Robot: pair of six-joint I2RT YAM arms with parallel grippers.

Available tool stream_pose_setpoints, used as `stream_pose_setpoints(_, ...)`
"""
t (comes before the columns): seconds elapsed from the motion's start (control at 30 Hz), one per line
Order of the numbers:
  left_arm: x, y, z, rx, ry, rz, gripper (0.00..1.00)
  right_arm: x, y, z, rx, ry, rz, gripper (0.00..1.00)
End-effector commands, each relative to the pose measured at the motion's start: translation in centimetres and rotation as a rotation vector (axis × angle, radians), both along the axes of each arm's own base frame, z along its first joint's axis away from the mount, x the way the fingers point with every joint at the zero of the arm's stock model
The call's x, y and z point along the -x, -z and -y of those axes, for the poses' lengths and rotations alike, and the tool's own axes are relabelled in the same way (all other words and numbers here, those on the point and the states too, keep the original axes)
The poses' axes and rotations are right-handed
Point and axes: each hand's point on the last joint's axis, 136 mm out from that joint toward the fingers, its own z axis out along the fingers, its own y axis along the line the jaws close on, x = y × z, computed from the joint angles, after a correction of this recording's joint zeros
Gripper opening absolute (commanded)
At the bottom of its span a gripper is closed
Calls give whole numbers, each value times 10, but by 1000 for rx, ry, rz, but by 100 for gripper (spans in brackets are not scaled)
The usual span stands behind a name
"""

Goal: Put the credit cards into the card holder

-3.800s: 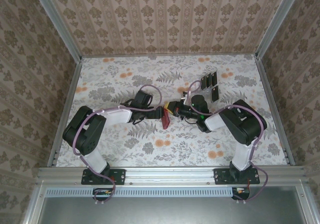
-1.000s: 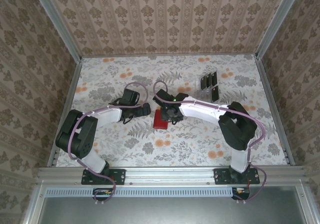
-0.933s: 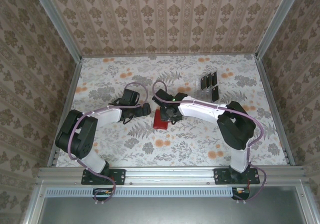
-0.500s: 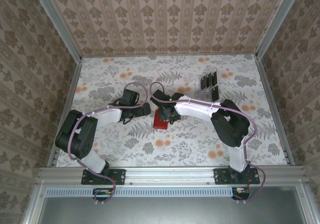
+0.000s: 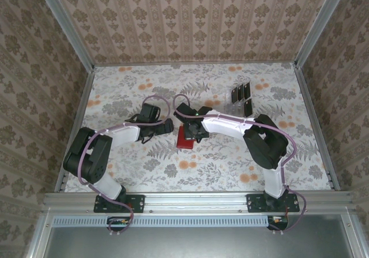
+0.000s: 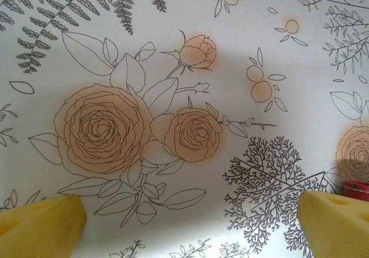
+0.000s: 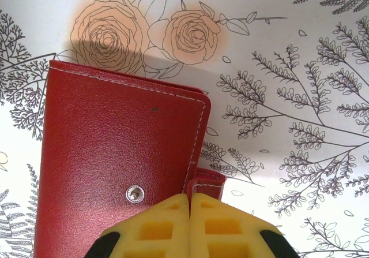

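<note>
Looking down from above, we see the card holder [image 5: 185, 138] lying flat and folded shut on the flowered table [image 5: 230, 165], a little left of the frame's centre. The right gripper [image 5: 195, 132] is over its upper right corner. Through the right wrist camera the card holder [image 7: 115, 154] covers the lower left of the frame, its red grained face and pale stitching turned up. A metal snap stud [image 7: 135, 194] sits near the bottom edge, and the closing tab [image 7: 209, 178] pokes out at its right side. The right gripper [image 7: 189, 203] has its two yellow pads pressed flat together, their tips just over the stud and the tab; whether they touch the red surface we cannot tell. The left gripper [image 5: 166, 126] sits just left of the card holder. In its own wrist view the left gripper [image 6: 190, 220] stands wide apart, one yellow finger [image 6: 40, 220] in each bottom corner, the table's roses showing between them and a sliver of the card holder [image 6: 356, 184] at the right edge. The credit cards [image 5: 242, 99] stand propped upright well apart from it, toward the upper right of the table.
</note>
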Motion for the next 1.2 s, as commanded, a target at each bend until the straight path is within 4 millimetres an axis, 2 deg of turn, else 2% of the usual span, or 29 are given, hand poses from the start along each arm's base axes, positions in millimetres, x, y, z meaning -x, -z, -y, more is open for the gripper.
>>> stream_pose_setpoints(0.0, 25, 23, -6, -11, -2, -97, 100, -4, -16, 6, -25, 3, 33, 0)
stream_pose_setpoints(0.4, 64, 28, 26, 3, 75, -110, 100, -15, -14, 14, -206, 28, 24, 0)
stream_pose_setpoints(0.67, 83, 5, 28, -56, 118, -22, 100, -17, -23, -1, -310, -31, 26, 0)
stream_pose_setpoints(0.77, 91, 6, 25, -74, 131, -21, 100, -16, -23, -6, -331, -45, 17, 0)
stream_pose_setpoints(0.93, 97, 14, 24, -92, 151, -21, 100, -15, -21, -13, -356, -62, -1, 0)
stream_pose_setpoints(1.17, 95, 15, 31, -98, 171, -3, 100, -15, -18, -21, -382, -77, -25, 0)
